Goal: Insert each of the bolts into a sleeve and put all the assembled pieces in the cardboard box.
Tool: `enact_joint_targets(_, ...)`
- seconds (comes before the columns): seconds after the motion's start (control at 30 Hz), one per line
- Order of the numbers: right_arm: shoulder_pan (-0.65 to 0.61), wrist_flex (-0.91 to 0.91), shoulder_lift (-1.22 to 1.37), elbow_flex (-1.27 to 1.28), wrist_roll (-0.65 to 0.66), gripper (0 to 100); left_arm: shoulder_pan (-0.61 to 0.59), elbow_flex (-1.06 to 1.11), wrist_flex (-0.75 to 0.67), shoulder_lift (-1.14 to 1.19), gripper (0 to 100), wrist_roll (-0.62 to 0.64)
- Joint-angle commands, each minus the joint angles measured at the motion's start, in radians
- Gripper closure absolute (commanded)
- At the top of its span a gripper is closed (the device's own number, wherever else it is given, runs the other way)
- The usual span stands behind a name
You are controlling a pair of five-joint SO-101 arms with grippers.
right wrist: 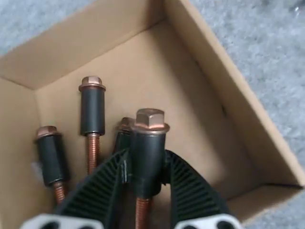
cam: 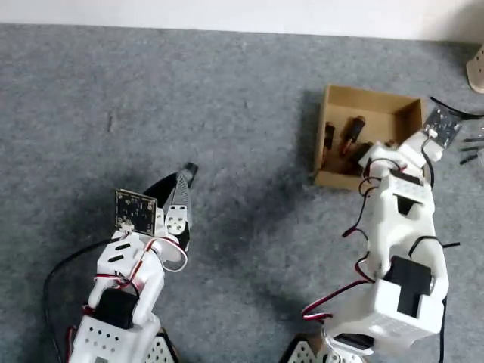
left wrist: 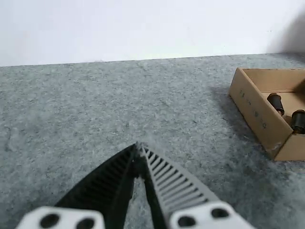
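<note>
Cardboard box: open brown carton (cam: 370,95) sat on the grey felt mat (cam: 242,98), on the right arm's side of the table, well apart from the left arm.
Right gripper: black ribbed gripper (right wrist: 146,161) hung over the inside of the box, jaws closed partway and pinching one assembled piece between them.
Held piece: copper hex-head bolt in a black cylindrical sleeve (right wrist: 148,143), gripped on the sleeve and roughly upright, head up; threaded shank showed below the fingers. It was above the box floor; I could not tell whether it touched.
Pieces already in box: two bolt-and-sleeve assemblies (right wrist: 92,112) and (right wrist: 51,155) lay against the floor and wall; a third (right wrist: 125,128) sat just behind the held one, mostly hidden.
Left gripper: black gripper (left wrist: 139,151) high over bare mat, tips together, holding nothing.
Loose bits: small dark items (cam: 470,151) on the mat beside the box, too small to identify.
Step in hand: judged as the drop-off of an assembled piece into the box.
Next move: calls for parting the jaws so the piece falls among the others, then lifting straight up clear of the box wall (right wrist: 228,95).
Progress: judged late; no unassembled bolt or sleeve identified on the mat.
</note>
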Motion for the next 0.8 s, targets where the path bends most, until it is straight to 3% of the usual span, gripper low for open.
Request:
enact_joint_targets(0.0, -0.008, -0.024, -0.015, -0.062, -0.012, 91.6, 0.012, 0.022, 0.002, 0.001, 99, -0.008)
enact_joint_targets(0.13, -0.038, -0.022, -0.018, -0.062, -0.011, 83.1, 0.012, 0.022, 0.002, 0.001, 99, -0.008)
enact_joint_targets(0.3, -0.099, 0.073, -0.033, -0.064, 0.104, 82.9, 0.012, 0.022, 0.002, 0.001, 99, -0.008)
enact_joint_targets(0.43, -0.186, 0.183, -0.193, -0.053, 0.146, 82.9, 0.012, 0.022, 0.002, 0.001, 99, -0.008)
enact_joint_targets(0.53, -0.289, 0.222, -0.357, 0.051, 0.15, 82.9, 0.01, 0.022, 0.002, 0.001, 99, -0.008)
enact_joint_targets(0.77, -0.656, 0.223, -0.615, 0.26, 0.146, 82.9, 0.007, 0.022, 0.006, -0.008, 99, -0.006)
